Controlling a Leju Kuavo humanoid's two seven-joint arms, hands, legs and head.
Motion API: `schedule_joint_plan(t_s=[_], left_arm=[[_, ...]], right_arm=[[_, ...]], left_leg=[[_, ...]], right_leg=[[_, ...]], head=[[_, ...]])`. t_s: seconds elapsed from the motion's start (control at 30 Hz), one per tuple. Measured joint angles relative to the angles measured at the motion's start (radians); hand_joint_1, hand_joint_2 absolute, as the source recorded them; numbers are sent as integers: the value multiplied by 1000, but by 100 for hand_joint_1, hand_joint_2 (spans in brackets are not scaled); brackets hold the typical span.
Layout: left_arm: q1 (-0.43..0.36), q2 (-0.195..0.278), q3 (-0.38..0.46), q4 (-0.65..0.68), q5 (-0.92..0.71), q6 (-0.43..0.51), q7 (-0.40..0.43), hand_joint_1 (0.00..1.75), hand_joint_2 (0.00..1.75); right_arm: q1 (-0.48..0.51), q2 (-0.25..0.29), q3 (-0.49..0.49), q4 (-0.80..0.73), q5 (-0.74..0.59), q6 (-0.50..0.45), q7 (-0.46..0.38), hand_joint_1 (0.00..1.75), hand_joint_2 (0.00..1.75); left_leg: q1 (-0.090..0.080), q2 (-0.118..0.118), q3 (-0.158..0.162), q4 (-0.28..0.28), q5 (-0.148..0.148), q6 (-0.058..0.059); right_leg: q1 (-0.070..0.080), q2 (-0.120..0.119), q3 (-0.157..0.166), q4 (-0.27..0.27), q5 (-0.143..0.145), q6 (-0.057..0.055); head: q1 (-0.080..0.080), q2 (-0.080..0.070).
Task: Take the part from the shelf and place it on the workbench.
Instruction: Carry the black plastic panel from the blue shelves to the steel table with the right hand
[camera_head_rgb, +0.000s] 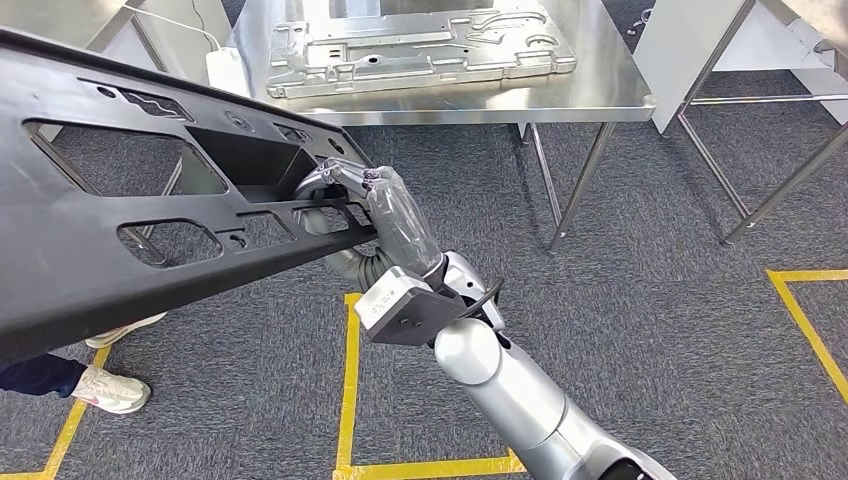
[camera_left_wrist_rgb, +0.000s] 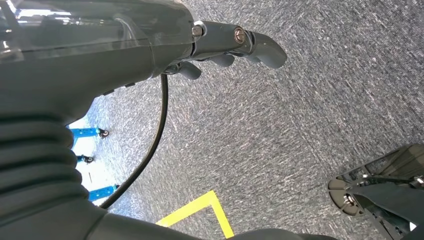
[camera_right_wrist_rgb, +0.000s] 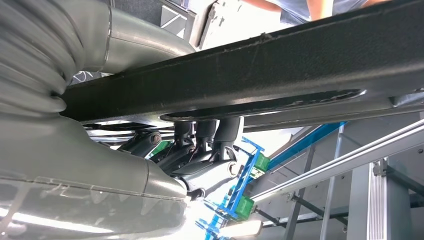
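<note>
Grey carpet (camera_head_rgb: 640, 300) with yellow tape lines, one steel workbench (camera_head_rgb: 600, 95) at top centre. One long black part (camera_head_rgb: 120, 250) with cutouts fills the left side, right hand (camera_head_rgb: 375, 215) gripping its edge. Left hand (camera_left_wrist_rgb: 220, 47) holds nothing, fingers loosely curled.

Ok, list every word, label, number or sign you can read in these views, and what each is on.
None can be read.
The black part in the right hand bears no legible marking.
The metal panel on the workbench shows none either.
The yellow floor lines are plain tape, not writing.
</note>
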Motion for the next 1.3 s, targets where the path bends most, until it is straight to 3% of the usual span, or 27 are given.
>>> schedule_joint_plan(t_s=[0.87, 1.3], left_arm=[[0, -1, 0, 0, -6, -3, 0, 0, 175], [-1, -1, -13, 0, -18, -15, 4, 0, 175]], right_arm=[[-4, 7, 0, 15, 7, 1, 3, 175, 175], [-78, -8, -35, 40, 68, -15, 60, 175, 175]], left_leg=[[0, 0, 0, 0, 0, 0], [0, 0, -1, 1, 0, 0]], right_leg=[[0, 0, 0, 0, 0, 0], [0, 0, 0, 0, 0, 0]], head=[[0, 0], [0, 0]])
